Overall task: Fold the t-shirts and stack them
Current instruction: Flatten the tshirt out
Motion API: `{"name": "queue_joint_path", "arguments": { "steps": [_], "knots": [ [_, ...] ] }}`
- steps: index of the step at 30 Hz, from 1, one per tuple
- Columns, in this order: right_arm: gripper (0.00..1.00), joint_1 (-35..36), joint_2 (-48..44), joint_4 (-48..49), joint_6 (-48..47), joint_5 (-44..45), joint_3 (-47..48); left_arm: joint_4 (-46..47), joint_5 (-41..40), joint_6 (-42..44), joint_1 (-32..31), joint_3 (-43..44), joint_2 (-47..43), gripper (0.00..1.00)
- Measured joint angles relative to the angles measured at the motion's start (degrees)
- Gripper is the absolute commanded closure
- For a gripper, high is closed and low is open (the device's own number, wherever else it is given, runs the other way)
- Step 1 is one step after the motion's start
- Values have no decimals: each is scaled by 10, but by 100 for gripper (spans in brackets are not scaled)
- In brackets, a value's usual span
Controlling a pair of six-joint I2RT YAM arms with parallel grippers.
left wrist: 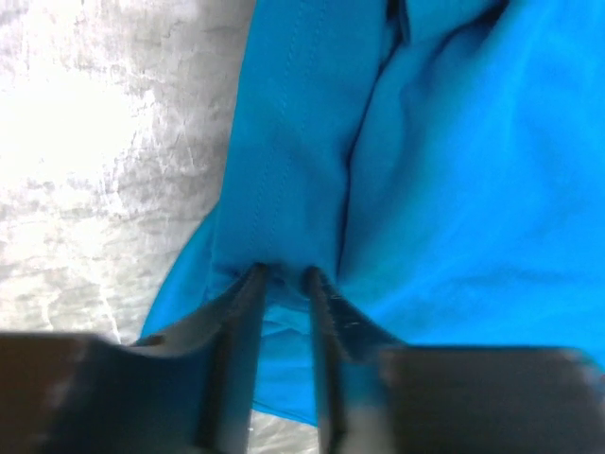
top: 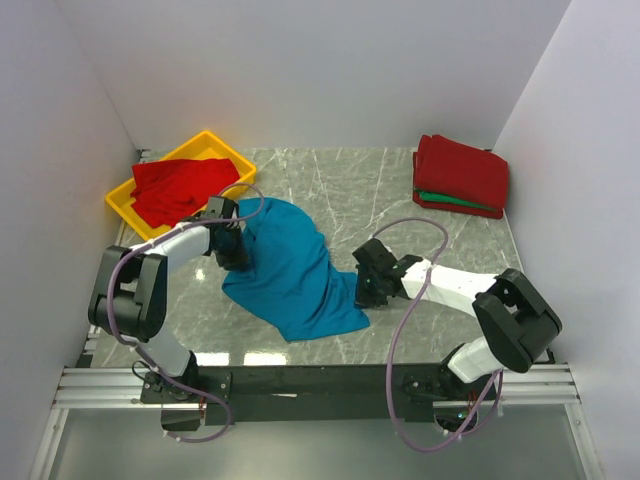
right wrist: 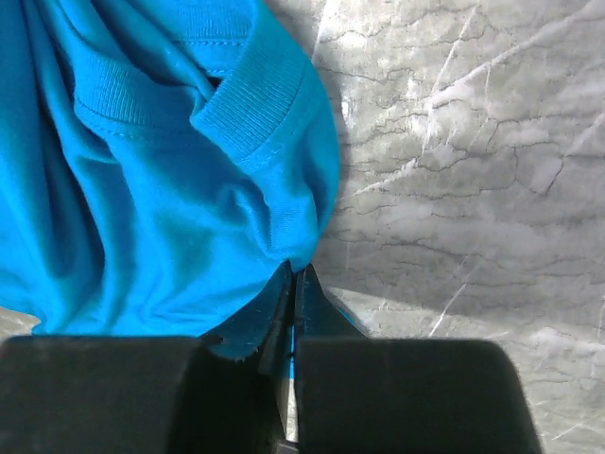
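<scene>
A teal-blue t-shirt (top: pixel 295 270) lies crumpled on the marble table between the arms. My left gripper (top: pixel 232 255) is at its left edge, and in the left wrist view the gripper (left wrist: pixel 284 274) is closed on a fold of the teal cloth (left wrist: pixel 425 189). My right gripper (top: pixel 362 290) is at the shirt's right edge. In the right wrist view that gripper (right wrist: pixel 295 270) pinches the teal cloth (right wrist: pixel 142 189) just below the ribbed collar. A red t-shirt (top: pixel 180 188) lies in the tray. Folded red shirts (top: pixel 462 172) with a green one (top: pixel 450 201) between them are stacked at the back right.
A yellow plastic tray (top: pixel 215 140) stands at the back left, close behind my left arm. White walls enclose the table on three sides. Bare marble (top: pixel 350 190) shows between the tray and the folded stack.
</scene>
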Motion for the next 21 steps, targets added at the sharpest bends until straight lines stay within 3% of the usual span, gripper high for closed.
{"name": "queue_joint_path", "arguments": {
  "steps": [3,9,17,19,20,21],
  "knots": [
    [100,0,0,-3,-3,0,2,3,0,3,0,-1,7,100],
    [100,-18,-18,-50,-19,12,39,-7,-11,3,0,1,1,100],
    [100,-149,-135,-156,-77,74,163,-78,-56,3,0,82,-104,100],
    [95,-177,-162,-170,-94,92,192,-79,-69,4,0,95,-141,91],
    [80,-188,-172,-174,-102,99,204,-79,-75,6,0,97,-159,71],
    [70,-200,-176,-176,-107,105,212,-79,-76,8,0,97,-167,60]
  ]
}}
